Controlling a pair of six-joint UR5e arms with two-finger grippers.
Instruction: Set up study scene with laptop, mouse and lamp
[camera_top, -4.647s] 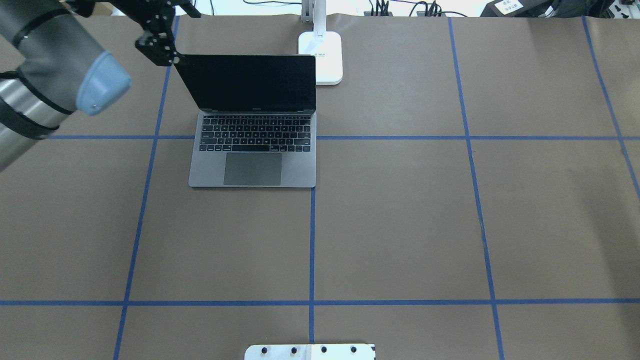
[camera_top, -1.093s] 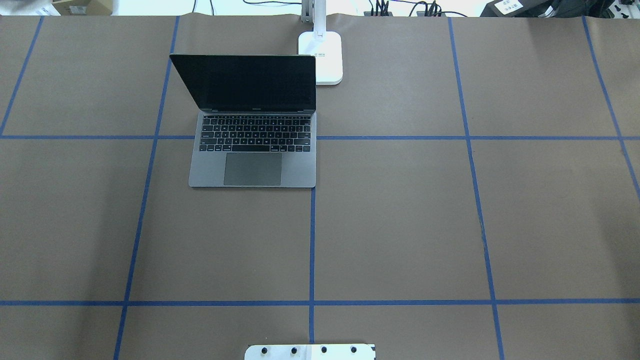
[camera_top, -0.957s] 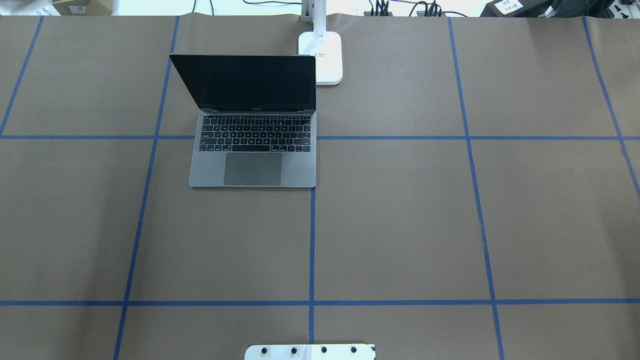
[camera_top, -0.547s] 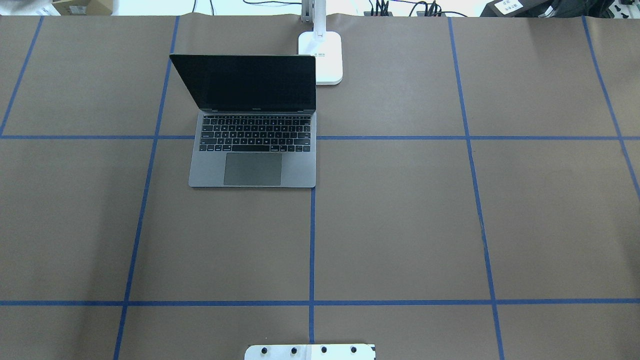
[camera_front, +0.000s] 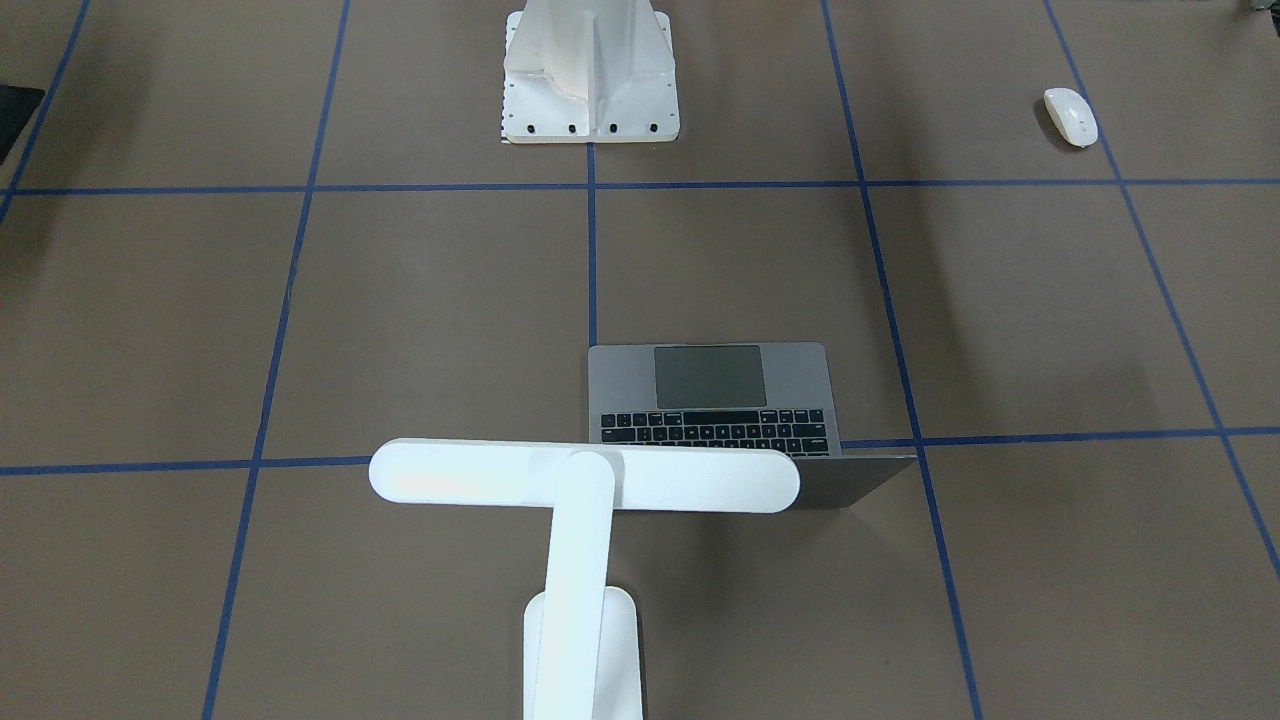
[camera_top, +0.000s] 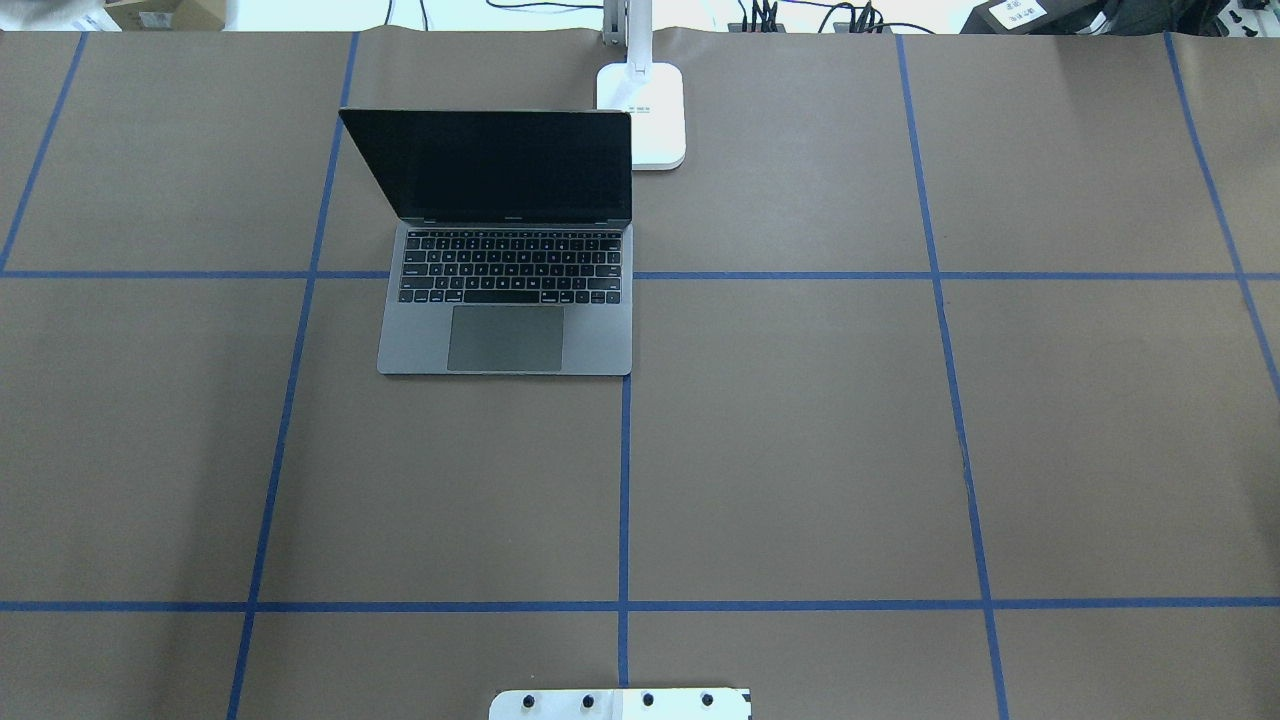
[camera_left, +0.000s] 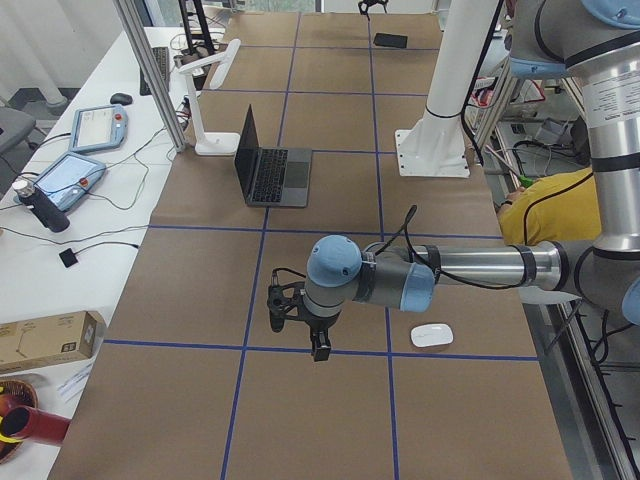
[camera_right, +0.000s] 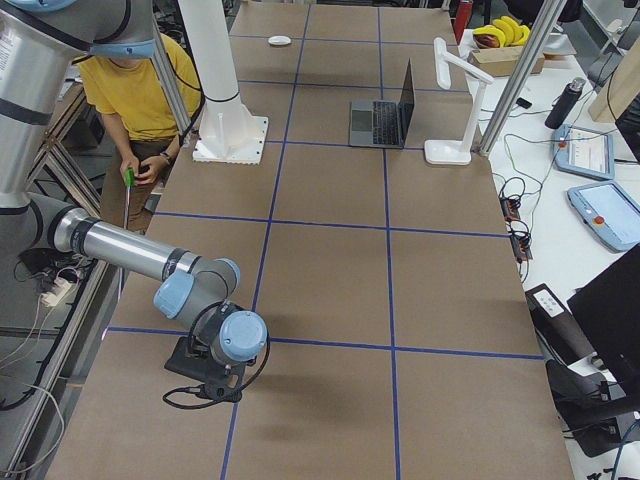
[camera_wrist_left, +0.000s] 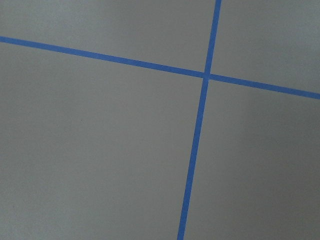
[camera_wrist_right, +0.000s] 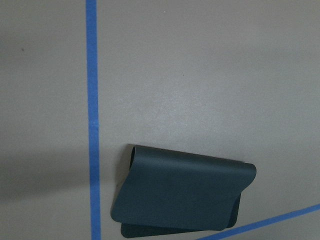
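Gone from the laptop (camera_top: 505, 300) lid, the left tool (camera_left: 319, 349) hangs far from it, near the white mouse (camera_left: 432, 335). It is wide open; I can't tell how open the right tool (camera_right: 215, 385) is. Grey laptop open, screen dark, white lamp (camera_top: 642, 115) just behind it.

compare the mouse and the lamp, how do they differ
The mouse is a small, low oval lying flat; the lamp is far larger, T-shaped and stands upright on its base. The mouse lies on the robot's side, far from the laptop; the lamp stands right beside the laptop on the far side. Both are glossy white.
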